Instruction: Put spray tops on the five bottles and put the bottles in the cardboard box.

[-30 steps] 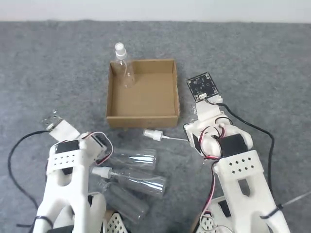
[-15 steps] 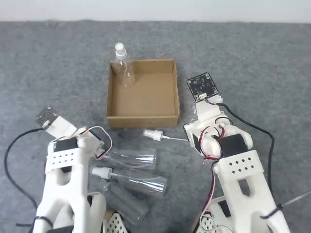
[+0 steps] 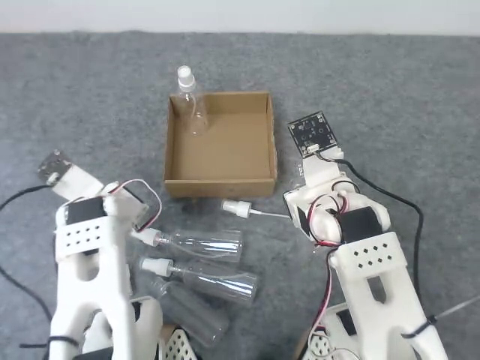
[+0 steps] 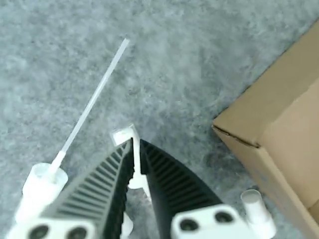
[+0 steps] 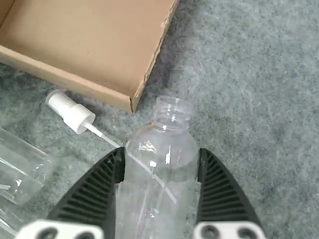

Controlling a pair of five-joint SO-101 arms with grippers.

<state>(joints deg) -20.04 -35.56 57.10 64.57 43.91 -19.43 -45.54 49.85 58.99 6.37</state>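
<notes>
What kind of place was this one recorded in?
Probably an indoor robot test bench: a grey carpet-like mat serves as the work surface, a plain pale wall runs behind, and the left arm and right arm sit beside clear bottles and a cardboard box.

Looking at two white printed plastic arms, left arm and right arm. Both carrying dot-perforated forearm plates and black servo blocks. Running thin red, white and black wire loops at each wrist, plus thick black cables trailing off. Wearing small square camera boards on white brackets. Cinching black zip ties low down. Ending in black ribbed fingers on white screw-holed knuckles, left gripper and right gripper alike.
</notes>
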